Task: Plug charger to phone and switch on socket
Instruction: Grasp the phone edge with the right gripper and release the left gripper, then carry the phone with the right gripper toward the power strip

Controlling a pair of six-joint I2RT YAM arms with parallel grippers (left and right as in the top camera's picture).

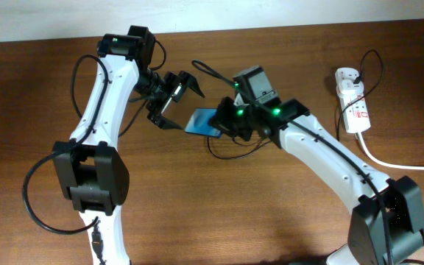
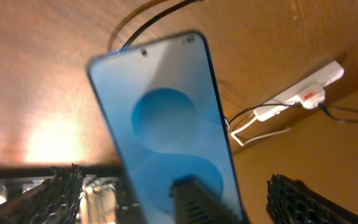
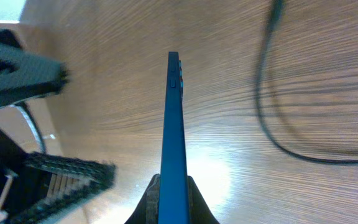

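**Q:** Item one, the phone?

**A:** Phone [image 1: 201, 121]: slim, blue screen, dark edge. It is lifted off the table [image 1: 234, 213] at centre. My right wrist camera shows it edge-on, with the side buttons visible.

**Q:** Around it?

**A:** Charger [image 3: 260, 99]: thin black cable looping on the wood beside and below the phone. I cannot make out its tip. Farther off, at the right rear, is the socket [image 1: 352, 99]: white strip, red marks, thick white cord [image 1: 389, 163] trailing right.

**Q:** Hands?

**A:** Right gripper [image 3: 173, 199]: clamped on one end of the phone, a finger against each face. Left gripper [image 1: 182, 103]: jaws spread wide by the phone's other end, holding nothing.
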